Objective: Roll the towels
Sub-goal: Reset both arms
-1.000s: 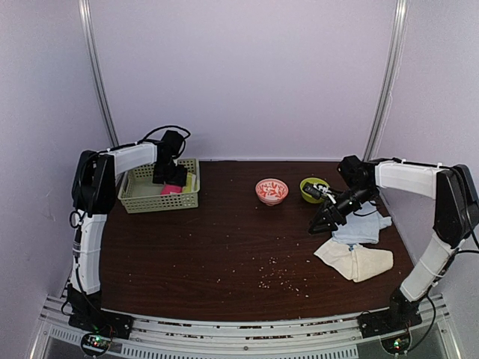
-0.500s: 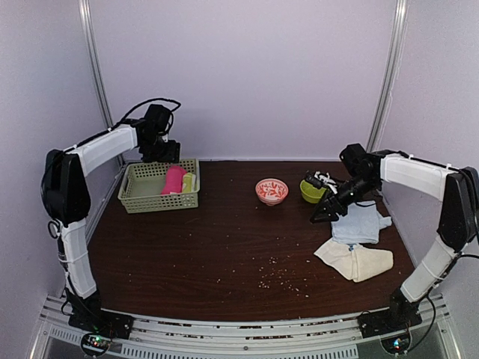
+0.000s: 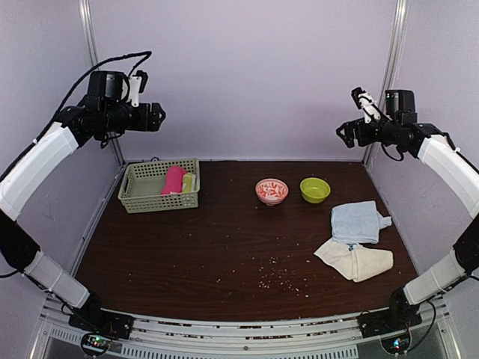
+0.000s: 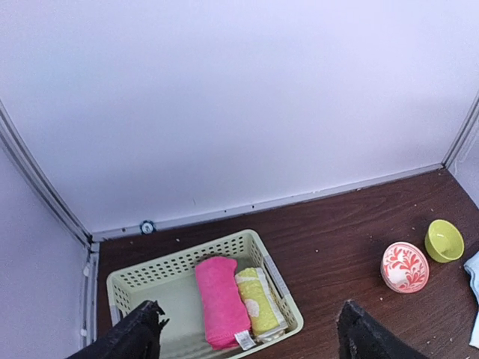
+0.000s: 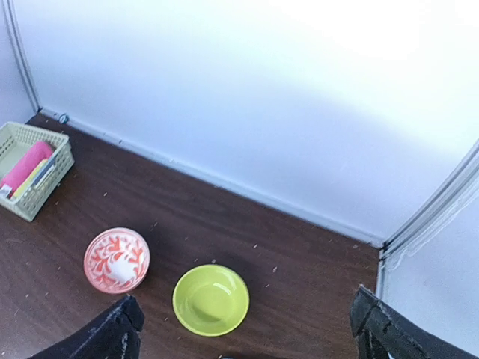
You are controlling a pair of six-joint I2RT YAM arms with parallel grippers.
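Overhead, both arms reach high above a dark wooden table (image 3: 224, 247), and neither holds anything. The left gripper (image 3: 153, 117) hangs up near the back wall with its fingers (image 4: 138, 333) spread wide; in its wrist view they sit at the two lower corners with nothing between them. Below this gripper and a little ahead of it stands a green plastic basket (image 3: 142, 196). Inside the basket lie two rolled towels side by side, touching: a bright pink towel (image 4: 221, 299) and, just to its right in the wrist view, a yellow towel (image 4: 258, 303) with a pale pattern.

The right gripper (image 3: 346, 134) also hangs high, beside the right rear post, with its fingers (image 5: 112, 333) spread wide and nothing between them. Far below it, on the right side of the table, a light blue towel (image 3: 358, 222) lies flat and unrolled. A cream towel (image 3: 355, 262) lies loosely folded just in front of the blue one, their edges touching. Below and to the left of this gripper sit a lime green bowl (image 5: 211, 299) and a red and white patterned bowl (image 5: 116, 259), near each other but apart.
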